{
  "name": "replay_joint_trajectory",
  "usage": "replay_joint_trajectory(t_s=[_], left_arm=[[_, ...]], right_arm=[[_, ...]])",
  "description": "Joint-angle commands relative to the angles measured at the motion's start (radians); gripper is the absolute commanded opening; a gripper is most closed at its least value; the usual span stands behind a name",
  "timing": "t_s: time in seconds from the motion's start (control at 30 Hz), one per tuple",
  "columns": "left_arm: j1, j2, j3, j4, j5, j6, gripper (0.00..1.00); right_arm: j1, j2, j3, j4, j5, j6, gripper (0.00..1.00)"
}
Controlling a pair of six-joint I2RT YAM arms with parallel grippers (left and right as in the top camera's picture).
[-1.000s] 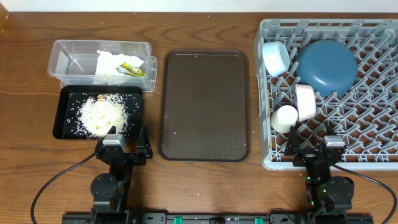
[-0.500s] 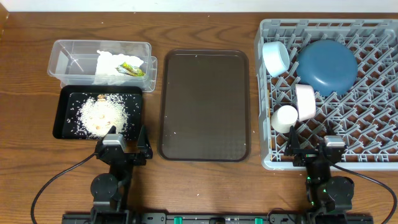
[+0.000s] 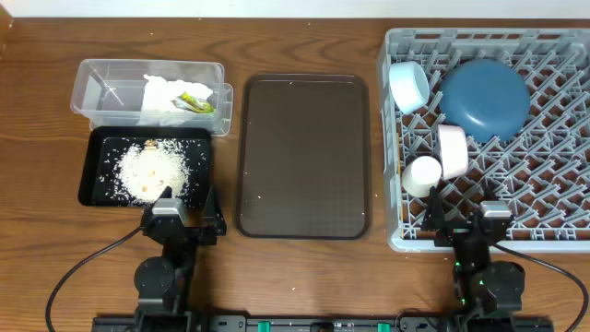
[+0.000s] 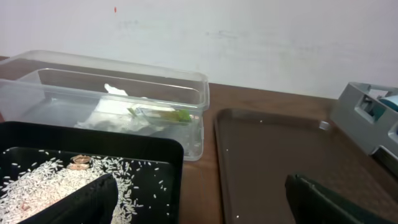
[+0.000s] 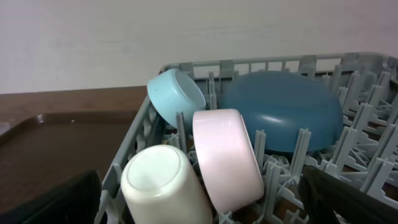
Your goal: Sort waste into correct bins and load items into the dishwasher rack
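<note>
**Left arm.** Folded back at the near edge of the table (image 3: 37,231). The left gripper (image 3: 181,218) is held level and points away across the wood. Its fingers (image 4: 93,200) are spread wide with nothing between them.
- The black tray (image 3: 92,189) is just ahead of the tips, slightly to their left. Rice (image 3: 146,169) is heaped and scattered inside it.
- The clear tub (image 3: 109,77) is beyond the tray, close against its far rim. I cannot tell whether they touch.
- The napkin (image 3: 161,97) is in the tub's right half, with the wrapper (image 3: 195,101) on top of it.
- The brown tray (image 3: 304,157) is ahead and to the right, with a few white grains on it.

**Right arm.** Same folded pose. The right gripper (image 3: 467,224) sits at the near wall of the rack (image 3: 553,198), jaws spread wide and holding nothing.
- The cup (image 5: 158,180) is straight ahead of the tips, upside down and tilted, with its round base facing up.
- The white bowl (image 5: 227,158) stands on edge just right of the cup, touching it.
- The light-blue bowl (image 5: 177,96) is farther ahead, tipped by the rack's left wall.
- The dark-blue dish (image 5: 280,112) is farther ahead and to the right, turned over and leaning on the pegs.

**View differences.**
- The overhead view alone shows both arms and the whole layout.
- The left wrist view shows the wrapper through the tub's clear wall, and a corner of the rack at far right.
- The right wrist view shows the cup and bowl pressed together between pegs. The bowl looks pinkish there but white from above.
</note>
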Motion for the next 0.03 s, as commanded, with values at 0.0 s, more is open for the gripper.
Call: replay_joint_trajectory(t_s=[0.0], left_arm=[[0.007, -0.006, -0.011, -0.043, 0.006, 0.009, 0.89]], right_arm=[[-0.010, -0.007, -0.003, -0.002, -0.004, -0.009, 0.99]])
